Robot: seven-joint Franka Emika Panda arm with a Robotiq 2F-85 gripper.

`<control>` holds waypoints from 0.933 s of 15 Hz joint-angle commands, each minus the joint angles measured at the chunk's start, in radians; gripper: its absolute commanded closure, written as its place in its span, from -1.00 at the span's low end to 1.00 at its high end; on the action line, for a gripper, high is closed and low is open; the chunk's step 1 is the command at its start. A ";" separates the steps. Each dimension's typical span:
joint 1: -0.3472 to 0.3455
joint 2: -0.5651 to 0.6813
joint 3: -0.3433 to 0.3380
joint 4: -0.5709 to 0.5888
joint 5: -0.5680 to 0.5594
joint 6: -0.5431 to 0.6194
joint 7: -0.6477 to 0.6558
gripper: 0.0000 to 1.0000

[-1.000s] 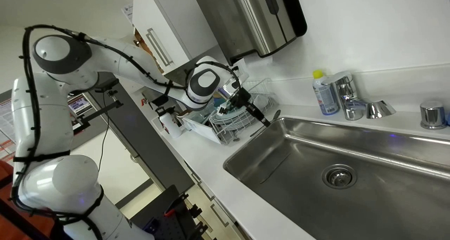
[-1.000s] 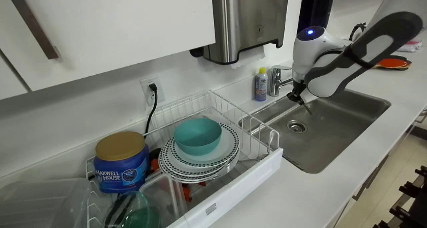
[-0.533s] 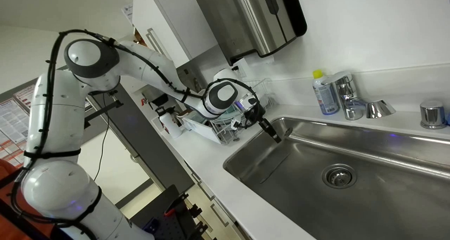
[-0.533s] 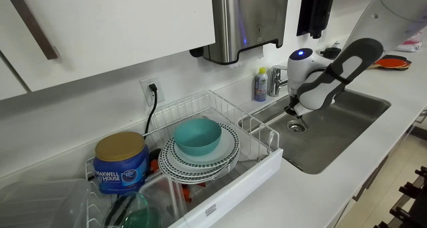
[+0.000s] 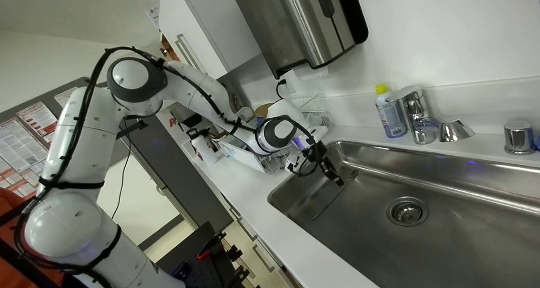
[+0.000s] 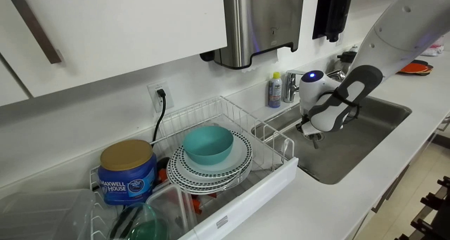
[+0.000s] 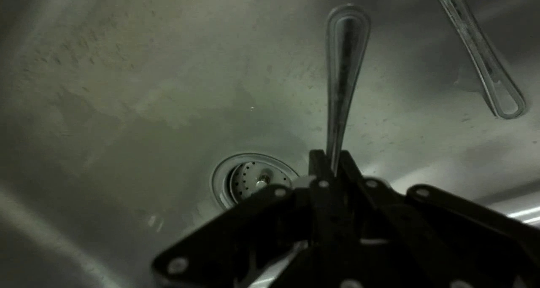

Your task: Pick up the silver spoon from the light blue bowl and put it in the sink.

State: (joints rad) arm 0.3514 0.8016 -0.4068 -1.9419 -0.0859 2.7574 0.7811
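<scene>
My gripper (image 7: 332, 156) is shut on the silver spoon (image 7: 345, 56), gripping it at the thin neck. The handle sticks out past the fingertips in the wrist view; the rest of the spoon is hidden behind the fingers there. In an exterior view the spoon (image 5: 351, 174) hangs at the gripper (image 5: 339, 182) inside the sink (image 5: 363, 246), near its corner. I cannot tell whether it touches the basin floor. In an exterior view one spoon end (image 6: 315, 143) shows by the drain (image 6: 313, 137). The light blue bowl (image 6: 208, 145) sits on stacked plates, with nothing seen in it.
Another piece of cutlery (image 7: 481, 56) lies on the sink floor; it also shows in an exterior view (image 5: 330, 202). A dish rack (image 6: 246, 201) stands beside the sink. The faucet (image 5: 415, 115) and a yellow-capped bottle (image 5: 391, 113) stand behind it.
The gripper has moved with the spoon down from above the sink's edge into the basin, staying shut on it. The bowl and rack have not moved.
</scene>
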 commanded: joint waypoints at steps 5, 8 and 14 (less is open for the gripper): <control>-0.005 0.119 0.035 0.103 0.036 -0.019 0.164 0.96; -0.036 0.152 0.073 0.145 0.057 -0.029 0.168 0.96; -0.059 0.202 0.102 0.206 0.098 -0.041 0.170 0.96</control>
State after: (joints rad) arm 0.3115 0.9838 -0.3194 -1.7832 -0.0091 2.7540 0.9370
